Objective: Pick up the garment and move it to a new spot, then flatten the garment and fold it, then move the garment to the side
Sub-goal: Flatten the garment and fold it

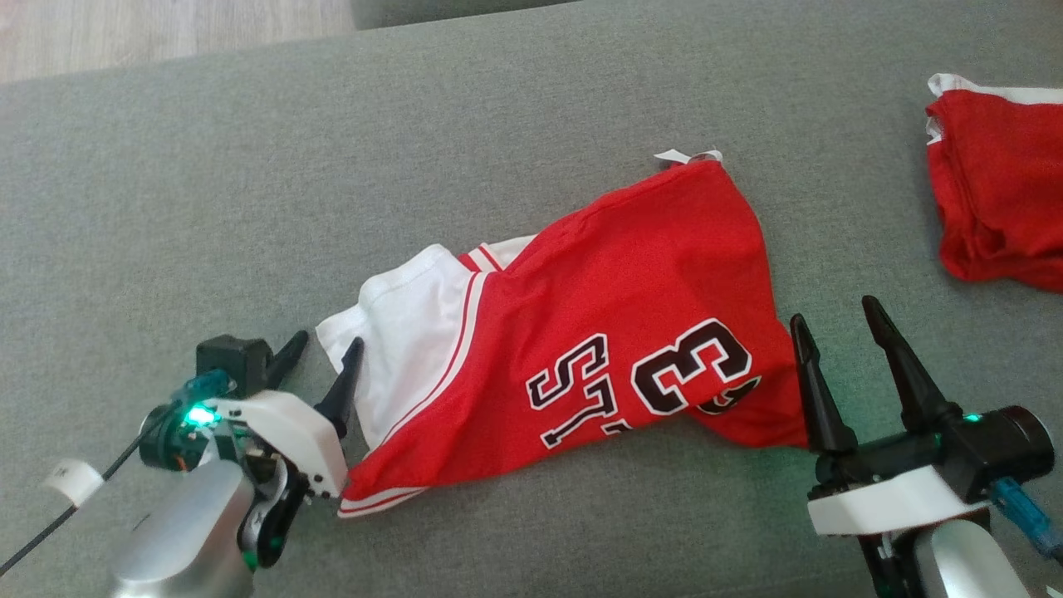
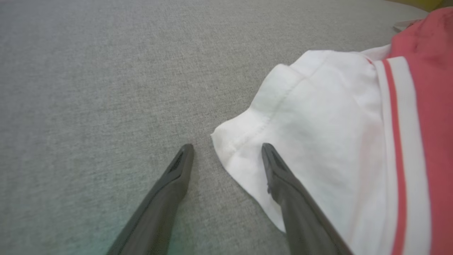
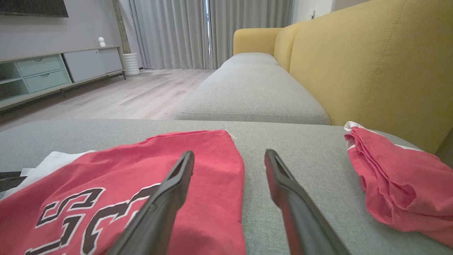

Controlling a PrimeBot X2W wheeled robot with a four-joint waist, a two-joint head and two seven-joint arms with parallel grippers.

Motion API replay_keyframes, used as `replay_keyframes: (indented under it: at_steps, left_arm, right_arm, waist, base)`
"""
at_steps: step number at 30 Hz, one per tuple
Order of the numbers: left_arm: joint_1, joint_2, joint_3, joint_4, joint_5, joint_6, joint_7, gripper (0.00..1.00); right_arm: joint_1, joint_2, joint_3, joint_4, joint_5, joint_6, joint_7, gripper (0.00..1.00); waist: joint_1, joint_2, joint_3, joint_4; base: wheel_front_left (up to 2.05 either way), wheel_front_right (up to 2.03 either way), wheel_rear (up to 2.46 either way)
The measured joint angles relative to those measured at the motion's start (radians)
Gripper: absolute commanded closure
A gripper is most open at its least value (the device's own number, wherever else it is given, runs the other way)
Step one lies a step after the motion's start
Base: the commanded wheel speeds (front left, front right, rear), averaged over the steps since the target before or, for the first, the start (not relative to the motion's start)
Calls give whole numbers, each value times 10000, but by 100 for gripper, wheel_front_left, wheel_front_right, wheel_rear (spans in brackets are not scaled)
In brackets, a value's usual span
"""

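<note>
The garment (image 1: 581, 332) is a red jersey with white sleeves and black-and-white lettering, lying rumpled on the grey sofa cushion (image 1: 332, 149). My left gripper (image 1: 324, 342) is open at its white sleeve corner, one finger over the white cloth (image 2: 318, 124), the other over bare cushion. In the left wrist view the left gripper (image 2: 226, 147) straddles the sleeve corner. My right gripper (image 1: 839, 311) is open at the jersey's right edge, nothing between its fingers. In the right wrist view the right gripper (image 3: 229, 153) points past the jersey (image 3: 141, 184), its left finger above the red cloth.
A second red garment (image 1: 1005, 183) lies crumpled at the cushion's far right, also seen as a red heap (image 3: 400, 180). A yellow sofa back (image 3: 371, 63) stands behind it. Wooden floor (image 1: 124, 33) lies beyond the cushion's far edge.
</note>
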Motion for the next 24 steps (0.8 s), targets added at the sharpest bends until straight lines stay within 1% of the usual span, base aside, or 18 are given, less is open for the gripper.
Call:
replay_keyframes:
  at_steps: [1, 2, 3, 4, 5, 6, 8, 14, 16, 19, 21, 24]
  left_arm:
    - [-40, -44, -2, 94, 2, -2, -52, 0]
    - [-88, -102, -2, 169, 2, -2, -125, 5]
    - [-139, -150, -12, 255, 2, -10, -157, 31]
    - [-168, -180, -36, 347, 6, -29, -217, 56]
    - [-202, -199, -42, 424, 6, -58, -280, 70]
    - [-228, -203, -46, 508, 8, -73, -389, 100]
    - [-261, -245, -82, 688, 8, -228, -510, 100]
    - [-312, -245, -127, 997, 111, -226, -1103, 100]
    - [-291, -65, -104, 989, 184, -132, -1258, 100]
    - [-268, 370, -6, 798, 339, 13, -1360, 100]
    - [-268, 644, 84, 573, 466, 240, -1392, 100]
    - [-267, 909, 159, 178, 504, 384, -1436, 100]
  right_arm:
    - [0, 0, -6, 0, 0, 0, 0, 0]
    - [-1, 0, -13, 0, 0, 0, 0, 0]
    - [-5, 0, -31, 0, 0, 0, 0, 0]
    - [-10, 0, -38, 0, 0, 0, 0, 0]
    - [-10, 0, -40, 0, -2, 0, 0, 0]
    - [-11, 0, -40, 0, -2, 0, 0, 0]
    - [-18, 0, -40, 0, -2, 0, 0, 0]
    - [-13, 8, -69, 8, -4, 0, 0, 0]
    - [-10, 8, -102, 31, -4, 0, 0, 0]
    - [-14, 0, -150, 161, 17, 0, 0, 0]
    - [-42, -69, -136, 337, 121, 0, 0, 0]
    - [-363, -418, -90, 809, 403, 0, 0, 0]
  waist:
    - [0, 0, 14, -2]
    - [0, 0, 26, 1]
    - [0, 0, 35, 9]
    - [0, 0, 39, 21]
    - [0, 0, 38, 34]
    - [0, 0, 33, 46]
    - [0, 0, 13, 74]
    - [0, 0, -101, 261]
    - [0, 0, -123, 369]
    - [0, 0, -102, 575]
    - [0, 0, -58, 736]
    - [0, 0, 35, 976]
  base:
    - [0, 0, 0]
    - [0, 0, 0]
    - [0, 0, 0]
    - [0, 0, 0]
    - [0, 0, 0]
    - [0, 0, 0]
    - [0, 0, 0]
    - [0, 0, 0]
    - [0, 0, 0]
    - [0, 0, 0]
    - [0, 0, 0]
    - [0, 0, 0]
